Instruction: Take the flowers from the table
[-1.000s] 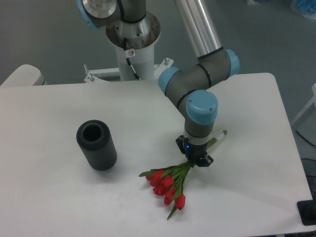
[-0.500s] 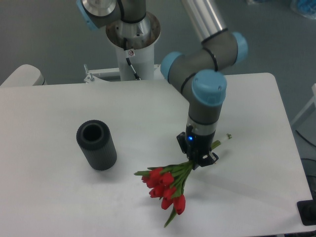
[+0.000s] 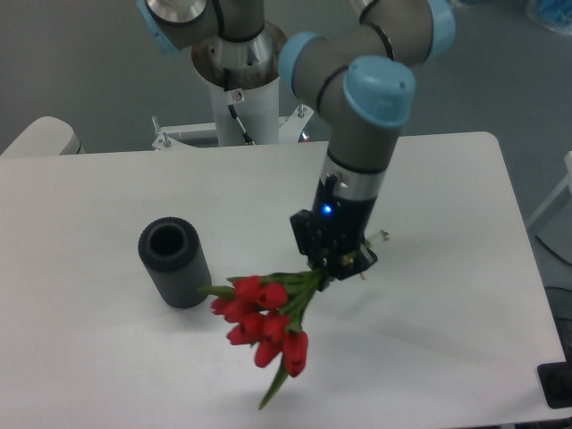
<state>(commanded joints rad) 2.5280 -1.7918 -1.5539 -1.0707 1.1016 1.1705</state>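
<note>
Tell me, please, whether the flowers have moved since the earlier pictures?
Yes. The flowers, held by the gripper, have shifted left toward the vase, which has stayed put on the table.

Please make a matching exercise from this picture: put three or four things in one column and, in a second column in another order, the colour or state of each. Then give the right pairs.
Column 1:
1. flowers
2. vase
3. tool
4. table

Column 2:
A. dark grey, ribbed, standing with its opening up
B. white and flat
C. red heads hanging down, held by the green stems
D. closed around stems, a small blue light on the wrist just above it

Right pairs: 1-C, 2-A, 3-D, 4-B
</note>
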